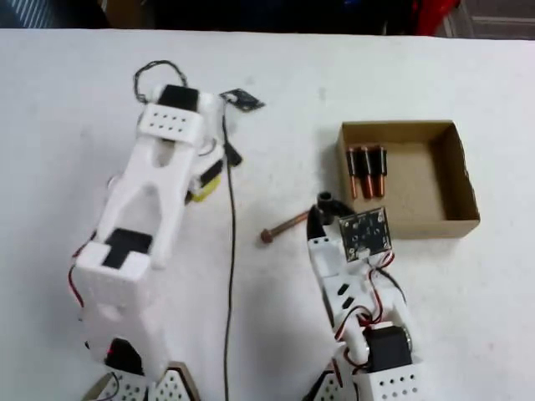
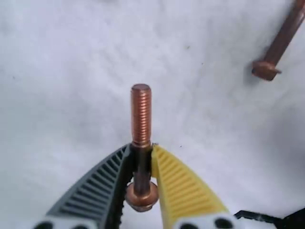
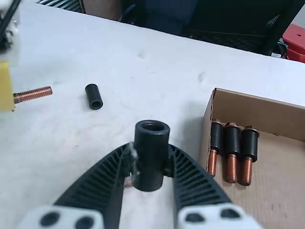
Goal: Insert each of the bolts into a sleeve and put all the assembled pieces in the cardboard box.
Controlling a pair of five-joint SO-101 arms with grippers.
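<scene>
My left gripper (image 2: 141,153) is shut on a copper bolt (image 2: 141,119), gripped just above the head, threaded end pointing out over the table. It sits at the table's middle left (image 1: 211,177). My right gripper (image 3: 151,164) is shut on a black sleeve (image 3: 151,152), held upright with its bore showing, just left of the cardboard box (image 1: 447,180). Between the arms a second bolt (image 1: 284,225) lies on the table. A loose black sleeve (image 3: 94,97) lies near the left gripper's bolt (image 3: 33,94). Three assembled pieces (image 1: 366,171) lie side by side in the box.
A black cable (image 1: 229,251) runs down the table between the two arms. A small dark circuit board (image 1: 242,100) sits beyond the left arm. The table's far edge (image 1: 267,32) borders dark furniture. Open white tabletop lies right of the box and at the far side.
</scene>
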